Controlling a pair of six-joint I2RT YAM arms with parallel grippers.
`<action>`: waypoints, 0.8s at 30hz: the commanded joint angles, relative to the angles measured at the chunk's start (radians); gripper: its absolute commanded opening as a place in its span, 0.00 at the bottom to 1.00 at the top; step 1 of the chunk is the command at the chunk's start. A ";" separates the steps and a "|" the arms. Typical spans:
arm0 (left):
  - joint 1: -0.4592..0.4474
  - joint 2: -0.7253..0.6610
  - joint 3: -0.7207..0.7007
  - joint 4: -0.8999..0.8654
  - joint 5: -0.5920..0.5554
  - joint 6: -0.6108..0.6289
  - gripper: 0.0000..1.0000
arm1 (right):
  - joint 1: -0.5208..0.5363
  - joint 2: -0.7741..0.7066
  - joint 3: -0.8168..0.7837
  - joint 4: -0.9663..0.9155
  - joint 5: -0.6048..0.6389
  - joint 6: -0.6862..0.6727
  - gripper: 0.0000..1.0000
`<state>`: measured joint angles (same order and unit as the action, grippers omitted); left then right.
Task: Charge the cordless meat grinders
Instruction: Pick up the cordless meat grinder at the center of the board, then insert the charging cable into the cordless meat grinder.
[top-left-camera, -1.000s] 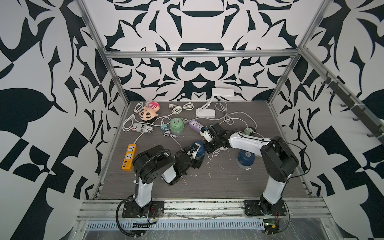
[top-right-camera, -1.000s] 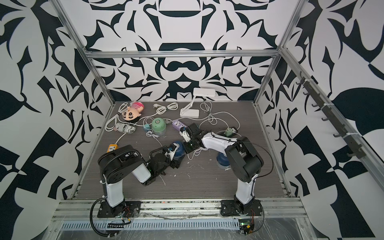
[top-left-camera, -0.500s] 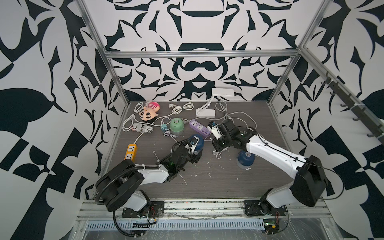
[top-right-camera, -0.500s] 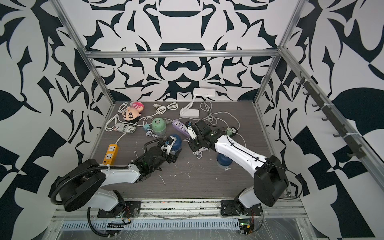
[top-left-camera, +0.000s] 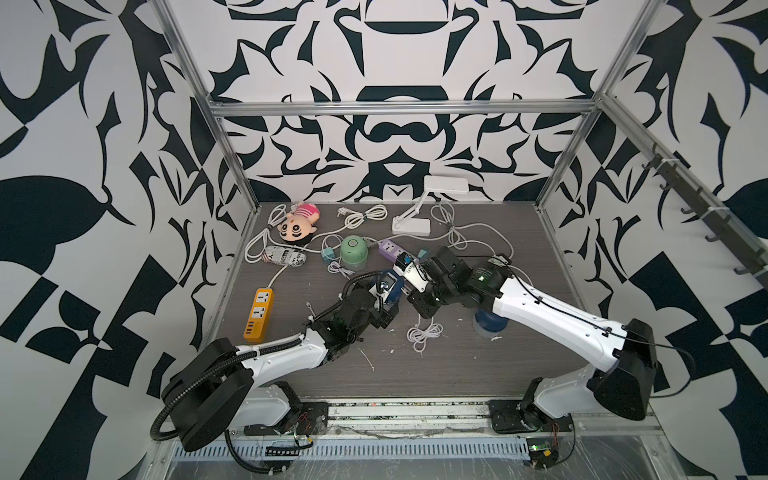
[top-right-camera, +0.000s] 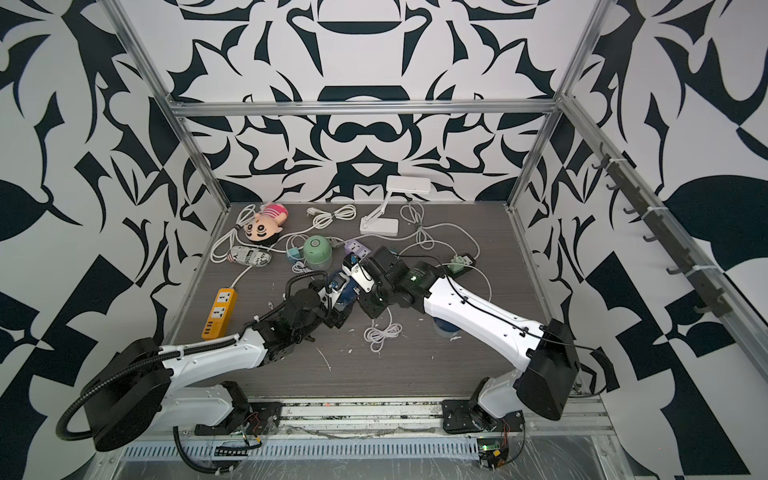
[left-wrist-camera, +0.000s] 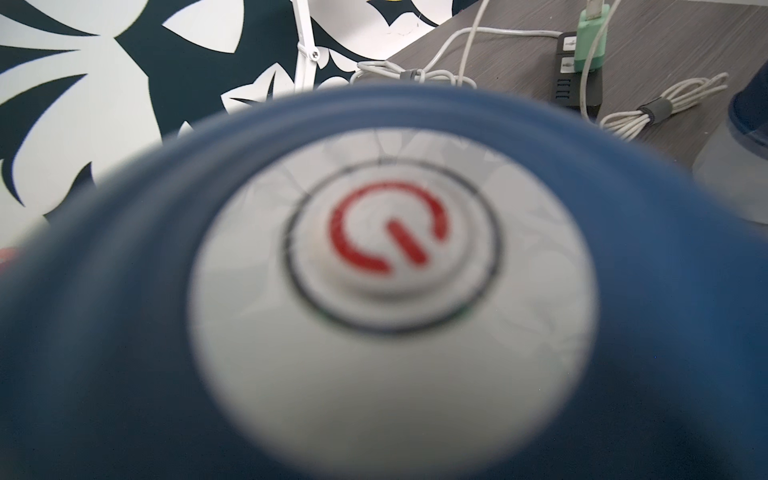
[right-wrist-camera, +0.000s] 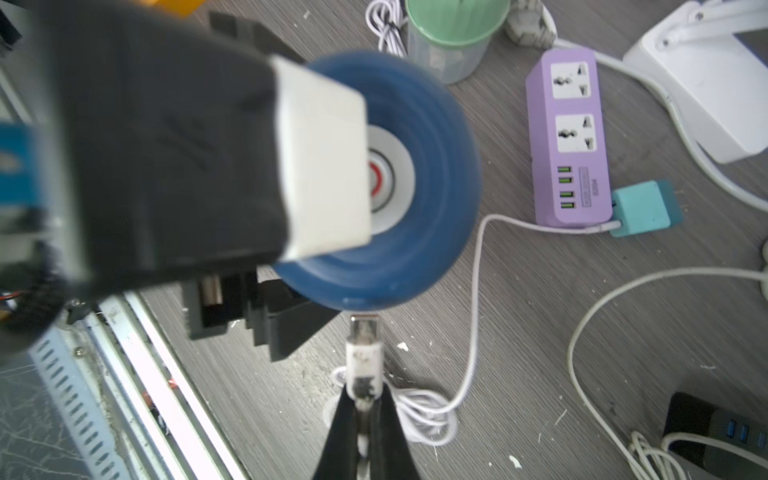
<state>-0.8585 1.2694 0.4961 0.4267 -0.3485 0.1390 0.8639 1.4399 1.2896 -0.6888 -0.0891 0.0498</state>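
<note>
A navy blue cordless meat grinder (top-left-camera: 395, 284) (top-right-camera: 345, 291) is lifted and tipped on its side, and my left gripper (top-left-camera: 384, 307) is shut on it. Its white top button (left-wrist-camera: 390, 232) with a red power mark fills the left wrist view. My right gripper (right-wrist-camera: 363, 395) (top-left-camera: 417, 301) is shut on a white cable plug (right-wrist-camera: 363, 353), whose metal tip sits just short of that grinder's rim (right-wrist-camera: 399, 286). The mint green grinder (top-left-camera: 353, 250) (right-wrist-camera: 453, 33) stands upright at the back. A second navy grinder (top-left-camera: 490, 326) (left-wrist-camera: 744, 137) is partly hidden under my right arm.
The plug's cable runs to a teal adapter (right-wrist-camera: 644, 208) beside the purple power strip (right-wrist-camera: 567, 141). A cable coil (top-left-camera: 424, 334) lies under the grippers. An orange power strip (top-left-camera: 259, 313), a black strip (left-wrist-camera: 577, 79), a white lamp (top-left-camera: 411, 224) and a doll (top-left-camera: 297, 224) lie around.
My right gripper has come in toward the navy grinder with the plug. The grinder has been lifted in my left gripper. Both arms have stretched out.
</note>
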 joint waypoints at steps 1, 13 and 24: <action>-0.001 -0.034 0.036 0.027 -0.026 0.016 0.54 | 0.008 0.013 0.050 -0.025 -0.004 0.013 0.00; 0.000 -0.039 0.031 0.027 -0.023 0.030 0.51 | 0.010 0.034 0.062 -0.045 0.012 0.012 0.00; -0.001 -0.038 0.022 0.021 -0.003 0.031 0.50 | 0.011 0.042 0.082 -0.034 0.002 0.015 0.00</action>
<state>-0.8585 1.2575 0.4976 0.4198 -0.3592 0.1654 0.8703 1.4891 1.3228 -0.7364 -0.0883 0.0536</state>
